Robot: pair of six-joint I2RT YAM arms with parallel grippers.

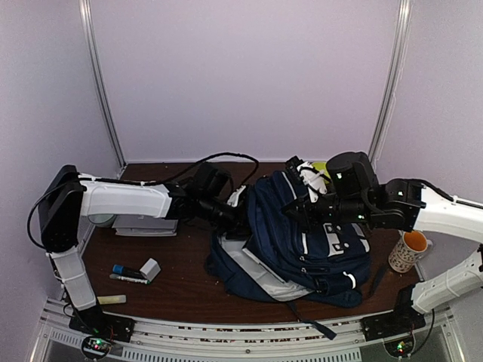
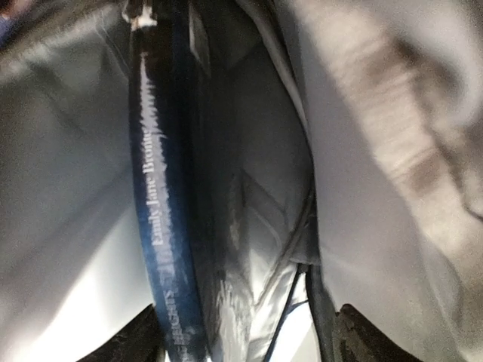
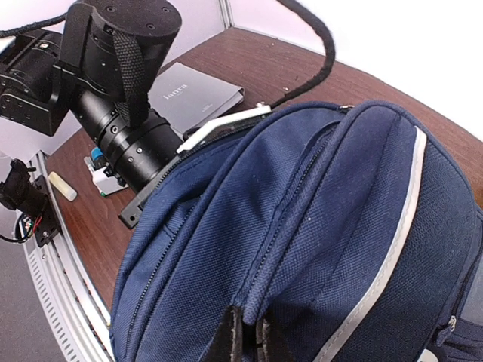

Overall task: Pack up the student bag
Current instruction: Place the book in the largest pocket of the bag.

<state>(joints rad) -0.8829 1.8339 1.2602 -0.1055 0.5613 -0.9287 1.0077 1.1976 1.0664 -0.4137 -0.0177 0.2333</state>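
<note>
The student bag [image 1: 302, 241] lies mid-worktop [image 1: 181, 290], navy with white stripe trim, its mouth gaping toward the left of the overhead view; the right claw [image 3: 245, 341] pinches a fold of its top fabric; the left claw [image 2: 253, 343], spread wide, is inside by the grey lining, beside a blue Brontë book [image 2: 155, 188] already in; a grey notebook [image 1: 143, 225], marker [image 1: 124, 271] and mug [image 1: 408, 253] lie outside, probably left to pack

You have one navy blue fabric backpack [image 1: 309, 241], one dark blue hardback book [image 2: 162, 226], one flat grey book [image 1: 143, 227], one patterned mug [image 1: 410, 251] at right, and one blue-capped marker [image 1: 128, 274] lower left.
</note>
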